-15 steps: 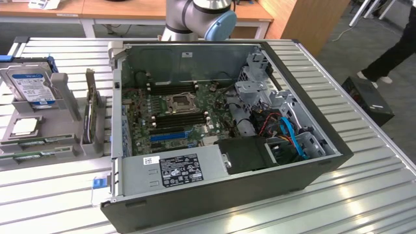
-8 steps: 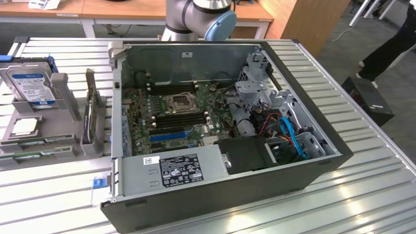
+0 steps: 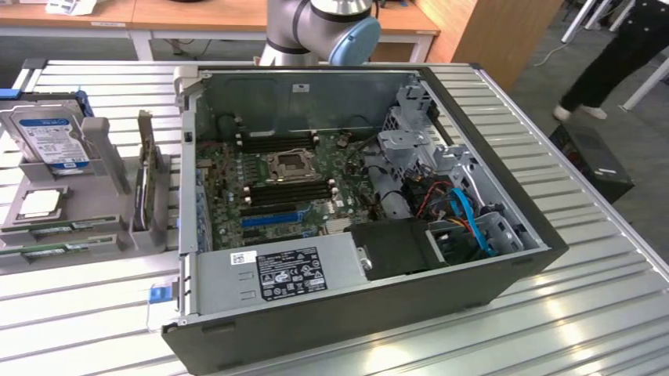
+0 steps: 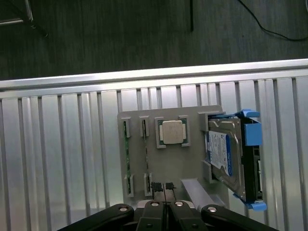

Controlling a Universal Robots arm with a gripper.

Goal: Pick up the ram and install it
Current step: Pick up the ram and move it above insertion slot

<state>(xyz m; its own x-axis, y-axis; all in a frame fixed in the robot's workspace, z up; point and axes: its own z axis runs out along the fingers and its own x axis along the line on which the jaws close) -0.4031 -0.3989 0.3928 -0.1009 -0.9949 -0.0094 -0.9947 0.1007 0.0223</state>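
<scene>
**End effector hovering clenched, grasping nothing, over the grey holder.**
Ram is standing on edge in the holder's outermost slot, near the bench edge and apart from the tips, w/ CPU & hard drive sitting alongside. Risk, imo: if it's coming down clenched or off-line, the tips are jabbing the thin board or slot wall, tilting the stick, maybe nicking the CPU.

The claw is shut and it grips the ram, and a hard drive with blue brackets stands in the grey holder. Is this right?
One thing is wrong: the claw is shut but grips nothing. The wrist view shows the ram lying in a slot of the grey holder. The hard drive with blue brackets does stand in that holder.
</scene>
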